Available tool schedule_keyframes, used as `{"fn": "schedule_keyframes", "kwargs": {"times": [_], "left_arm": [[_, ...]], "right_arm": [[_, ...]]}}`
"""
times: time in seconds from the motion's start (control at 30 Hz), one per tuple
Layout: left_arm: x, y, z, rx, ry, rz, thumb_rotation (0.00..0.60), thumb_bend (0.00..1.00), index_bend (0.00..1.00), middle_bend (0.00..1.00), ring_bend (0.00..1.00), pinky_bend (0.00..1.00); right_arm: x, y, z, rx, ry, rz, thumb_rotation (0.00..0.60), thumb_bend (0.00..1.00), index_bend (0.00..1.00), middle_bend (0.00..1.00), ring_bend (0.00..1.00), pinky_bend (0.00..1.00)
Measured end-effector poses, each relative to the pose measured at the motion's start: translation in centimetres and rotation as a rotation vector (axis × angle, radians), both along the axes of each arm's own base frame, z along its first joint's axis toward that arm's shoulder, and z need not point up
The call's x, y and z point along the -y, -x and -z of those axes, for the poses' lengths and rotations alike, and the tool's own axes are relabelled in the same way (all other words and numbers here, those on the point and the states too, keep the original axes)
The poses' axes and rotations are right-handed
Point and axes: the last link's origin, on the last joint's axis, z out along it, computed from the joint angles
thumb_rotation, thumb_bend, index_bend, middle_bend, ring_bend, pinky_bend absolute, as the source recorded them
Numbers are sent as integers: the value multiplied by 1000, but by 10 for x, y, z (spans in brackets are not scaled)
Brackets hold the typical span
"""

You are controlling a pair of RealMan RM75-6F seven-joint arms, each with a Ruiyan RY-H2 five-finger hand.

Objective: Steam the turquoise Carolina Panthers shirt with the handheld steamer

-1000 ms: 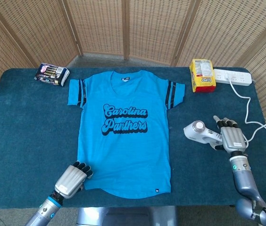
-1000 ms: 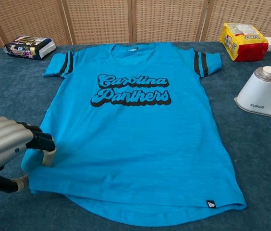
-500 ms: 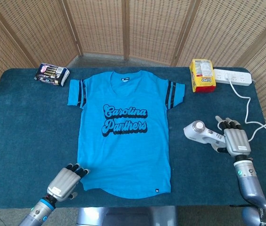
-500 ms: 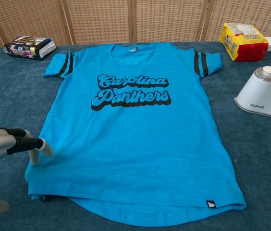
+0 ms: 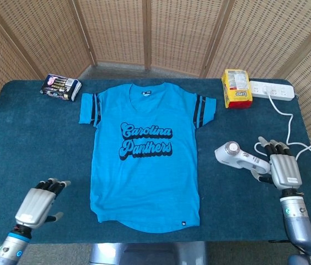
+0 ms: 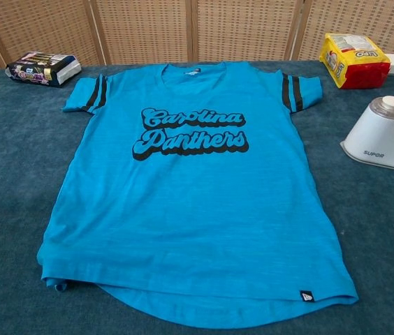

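The turquoise Carolina Panthers shirt lies flat, front up, in the middle of the blue table; in the chest view the shirt fills the centre, with its lower left hem slightly rumpled. The white handheld steamer lies on the table to the shirt's right, and the chest view shows the steamer at its right edge. My right hand sits at the end of the steamer's handle, fingers stretched out, not wrapped around it. My left hand hovers left of the shirt, fingers apart and holding nothing.
A yellow packet and a white power strip lie at the back right, with a white cord running down towards the steamer. A dark packet lies at the back left. A wicker screen stands behind the table.
My left hand has left the shirt's lower left hem and moved left, off the fabric. My right hand has slid a little to the right along the steamer's handle.
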Motion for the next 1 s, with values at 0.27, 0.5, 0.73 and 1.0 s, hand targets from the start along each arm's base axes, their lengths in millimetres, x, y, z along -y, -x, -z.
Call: {"fn": "schedule_keyframes", "kwargs": {"times": [0.27,0.5,0.73,1.0], "left_arm": [[7,47,-42,74,-200,-118,500,108,214,344,226,325],[25,84,-69,90,-331,-183,533,108,280,372,266,325],[51,112,-82,87,-404,-243,536,108,284,374,268,325],[53,110,-83,96,-396,-227,543,108,284,374,268,325]], "right_arm": [[-25,5,-9,28,102,-34,513,275,277,354,327,290],[-51,15,-16,7,112,3,515,275,332,377,357,298],[-79,22,-23,-29,133,23,513,276,334,377,357,297],[-92,24,-20,-25,98,30,509,275,337,379,358,291]]}}
